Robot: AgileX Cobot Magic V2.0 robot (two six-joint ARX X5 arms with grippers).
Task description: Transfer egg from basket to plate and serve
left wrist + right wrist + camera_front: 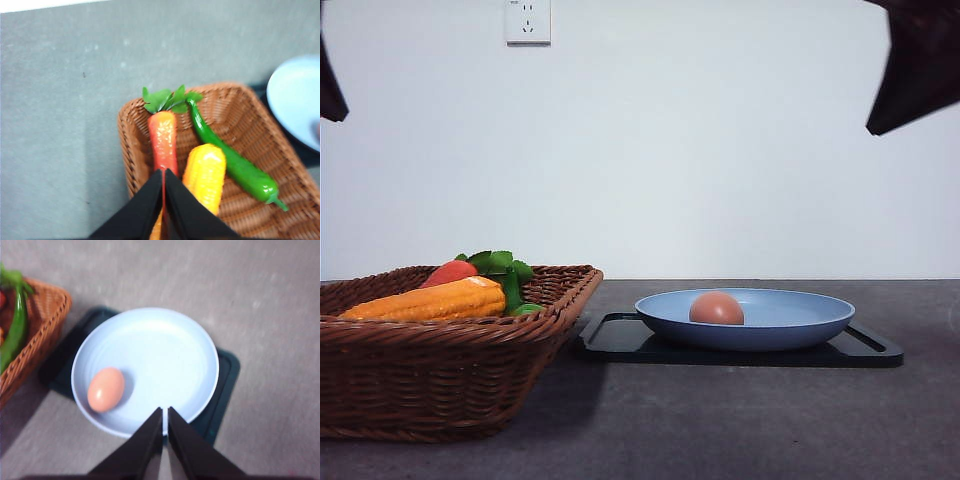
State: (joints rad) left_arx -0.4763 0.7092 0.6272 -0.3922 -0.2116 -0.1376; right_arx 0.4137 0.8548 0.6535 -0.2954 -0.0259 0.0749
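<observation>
The reddish-brown egg [716, 308] [106, 389] lies in the light blue plate [800, 318] [160, 350], toward the side nearer the basket. The plate rests on a flat black tray [620, 338] [224, 390]. The brown wicker basket [440, 370] [135, 135] stands left of the tray, holding a corn cob [430, 300] [205, 175], a carrot-like vegetable [164, 140] and a green pepper [235, 165]. My left gripper [164, 172] hangs shut above the basket, holding nothing. High over the plate's near rim, my right gripper [165, 410] is shut and empty.
The grey tabletop [740, 420] spreads in front of and to the right of the tray. A white wall with a socket [528, 20] rises behind the table. Dark arm parts [920, 60] hang at the upper corners of the front view.
</observation>
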